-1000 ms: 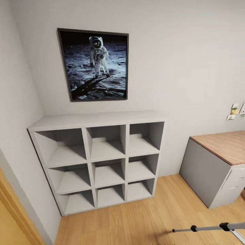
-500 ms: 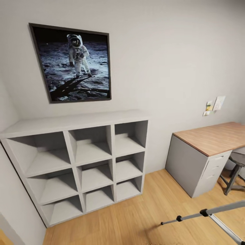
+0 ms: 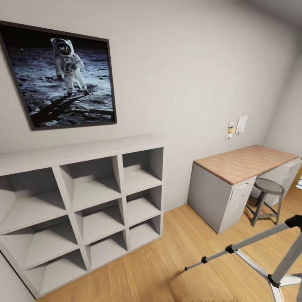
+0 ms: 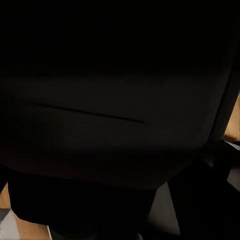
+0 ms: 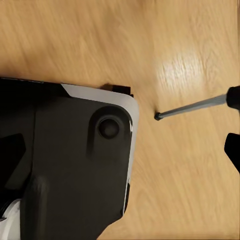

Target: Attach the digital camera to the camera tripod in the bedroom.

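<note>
Approaching the camera tripod (image 3: 268,251) at four o'clock, I risk clipping its legs; gripper states cannot be told.

You see the silver-legged camera tripod (image 3: 268,260) only in part, its head and far legs cut off in front of the grey wood-topped desk (image 3: 235,176). Left of that desk, the grey cube shelf (image 3: 84,197) and framed astronaut poster (image 3: 58,75) are clipped. The left wrist view is too dark to read.
</note>
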Tool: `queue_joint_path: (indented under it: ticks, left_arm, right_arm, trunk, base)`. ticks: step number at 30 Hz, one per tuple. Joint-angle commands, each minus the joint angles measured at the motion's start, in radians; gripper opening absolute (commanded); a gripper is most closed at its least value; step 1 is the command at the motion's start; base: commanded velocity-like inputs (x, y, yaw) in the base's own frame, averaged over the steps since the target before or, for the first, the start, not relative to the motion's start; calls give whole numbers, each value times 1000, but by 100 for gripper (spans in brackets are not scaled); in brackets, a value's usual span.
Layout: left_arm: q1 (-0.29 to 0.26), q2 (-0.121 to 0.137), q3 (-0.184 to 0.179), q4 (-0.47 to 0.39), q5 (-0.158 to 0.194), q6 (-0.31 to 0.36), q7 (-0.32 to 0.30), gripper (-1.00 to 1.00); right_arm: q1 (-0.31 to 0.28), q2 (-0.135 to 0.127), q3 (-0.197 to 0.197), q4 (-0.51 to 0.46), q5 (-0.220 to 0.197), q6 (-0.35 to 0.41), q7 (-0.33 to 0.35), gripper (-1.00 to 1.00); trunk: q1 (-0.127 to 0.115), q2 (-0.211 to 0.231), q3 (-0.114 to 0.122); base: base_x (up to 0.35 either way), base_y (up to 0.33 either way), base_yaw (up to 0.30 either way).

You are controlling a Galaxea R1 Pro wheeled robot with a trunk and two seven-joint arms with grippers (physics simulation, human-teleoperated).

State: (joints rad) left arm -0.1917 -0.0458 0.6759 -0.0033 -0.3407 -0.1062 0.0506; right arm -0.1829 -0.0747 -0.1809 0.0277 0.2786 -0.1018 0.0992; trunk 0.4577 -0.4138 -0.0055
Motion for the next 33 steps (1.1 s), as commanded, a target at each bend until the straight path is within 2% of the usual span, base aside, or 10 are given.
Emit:
queue_joint_path:
  ticks: [1, 7, 17, 33]
  left_arm:
    - [0, 0, 7, 0, -12, -3, 4, -100]
    - [0, 0, 7, 0, -15, -3, 3, -100]
    - [0, -1, 6, 0, -22, -3, 3, -100]
    - [0, 0, 5, 0, -23, -3, 3, -100]
  right_arm:
    - [-1, -1, -8, 3, 8, -5, 2, 100]
    - [-1, -1, -9, 3, 8, -4, 2, 100]
    - [-1, -1, -9, 3, 8, -6, 2, 100]
    - [-1, -1, -9, 3, 8, -6, 2, 100]
  trunk:
    - [0, -1, -1]
    - [0, -1, -1]
    - [0, -1, -1]
    - [0, -1, -1]
  base:
    - [0, 0, -286]
    - [16, 0, -286]
    - [186, 14, -286]
    - [14, 2, -286]
